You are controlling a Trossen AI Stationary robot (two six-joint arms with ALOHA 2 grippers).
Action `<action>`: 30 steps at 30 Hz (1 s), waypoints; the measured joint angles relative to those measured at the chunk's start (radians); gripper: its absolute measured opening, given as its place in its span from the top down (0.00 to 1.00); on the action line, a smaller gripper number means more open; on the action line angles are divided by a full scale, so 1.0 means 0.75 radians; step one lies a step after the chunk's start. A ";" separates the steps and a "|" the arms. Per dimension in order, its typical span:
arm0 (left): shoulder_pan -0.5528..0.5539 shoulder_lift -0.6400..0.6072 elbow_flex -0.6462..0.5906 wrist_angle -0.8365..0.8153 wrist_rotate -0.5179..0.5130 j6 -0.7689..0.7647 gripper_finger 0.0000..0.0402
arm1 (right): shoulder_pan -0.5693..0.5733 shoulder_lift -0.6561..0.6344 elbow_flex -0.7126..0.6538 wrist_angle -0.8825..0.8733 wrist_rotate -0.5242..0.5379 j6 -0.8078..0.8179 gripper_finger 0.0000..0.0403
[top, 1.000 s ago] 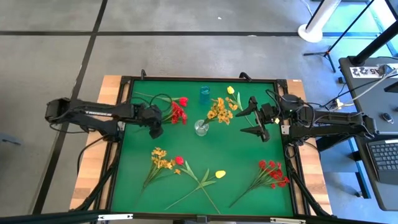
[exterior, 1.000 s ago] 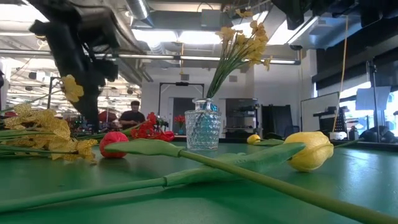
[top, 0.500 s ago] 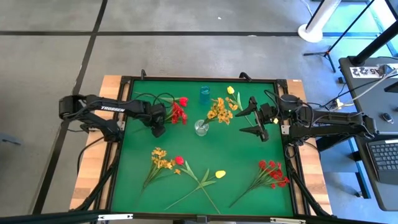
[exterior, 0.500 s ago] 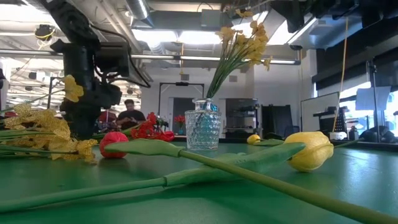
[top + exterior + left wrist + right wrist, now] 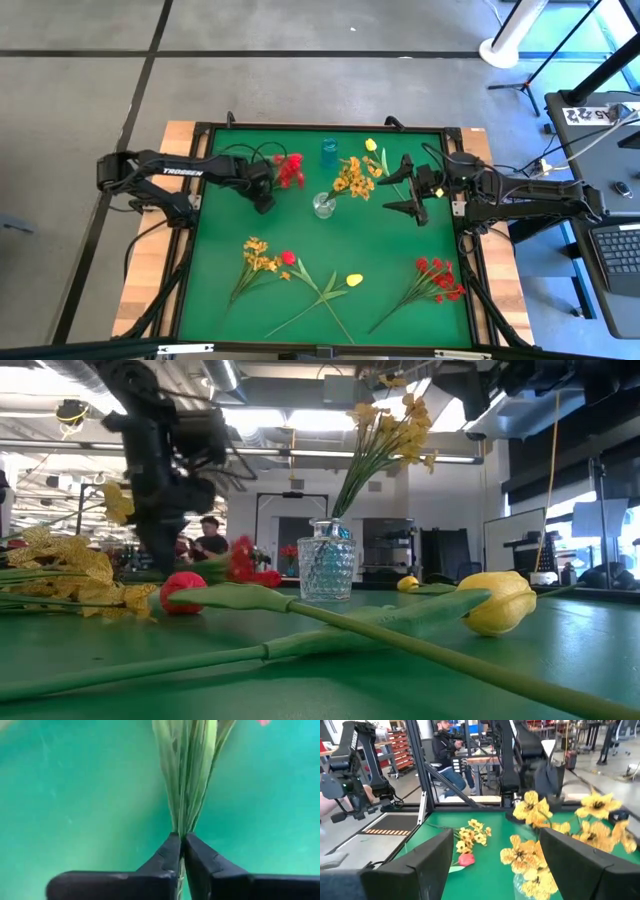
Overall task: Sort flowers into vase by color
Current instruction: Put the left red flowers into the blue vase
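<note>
A sprig of red flowers [image 5: 289, 170] lies at the far left of the green table, and my left gripper [image 5: 263, 202] is shut on its green stems [image 5: 185, 775] just below the blooms. A clear glass vase [image 5: 324, 206] in the middle holds yellow-orange flowers [image 5: 355, 177]. To their right, my right gripper [image 5: 408, 197] hovers open and level; its fingers frame those flowers [image 5: 535, 845]. Near the front edge lie a yellow-orange sprig [image 5: 259, 255], a red bud [image 5: 288, 258], a yellow bud [image 5: 354, 280] and a red sprig [image 5: 440, 276]. My left gripper pinches the red sprig's bundle of thin green stems [image 5: 181, 827] between its two fingertips. The fingers come from above, pointing steeply down. The stems fan out beyond the tips, close over the green mat; whether they are clear of it I cannot tell.
A small blue vase [image 5: 329, 152] and a single yellow bud [image 5: 371, 145] sit near the far edge. A raised black frame [image 5: 200, 240] rims the table. People show in the room beyond the table [image 5: 210, 540].
My left gripper has moved toward the table's right, closer to the red blooms, and has shut on the sprig's stems. The red blooms have shifted a little toward the far edge.
</note>
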 joint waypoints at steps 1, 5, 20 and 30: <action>0.000 0.000 0.026 -0.023 -0.002 0.016 0.98 | 0.000 0.000 0.000 -0.009 0.000 0.007 0.27; -0.004 0.000 0.157 -0.117 -0.031 0.045 0.99 | 0.000 0.001 0.000 -0.038 0.001 0.033 0.27; -0.162 -0.305 0.487 -0.161 -0.371 0.140 1.00 | 0.000 0.001 0.000 -0.111 0.004 0.112 0.27; -0.190 -0.435 0.216 0.935 -0.079 0.557 1.00 | 0.001 0.001 0.000 -0.113 0.018 0.114 0.27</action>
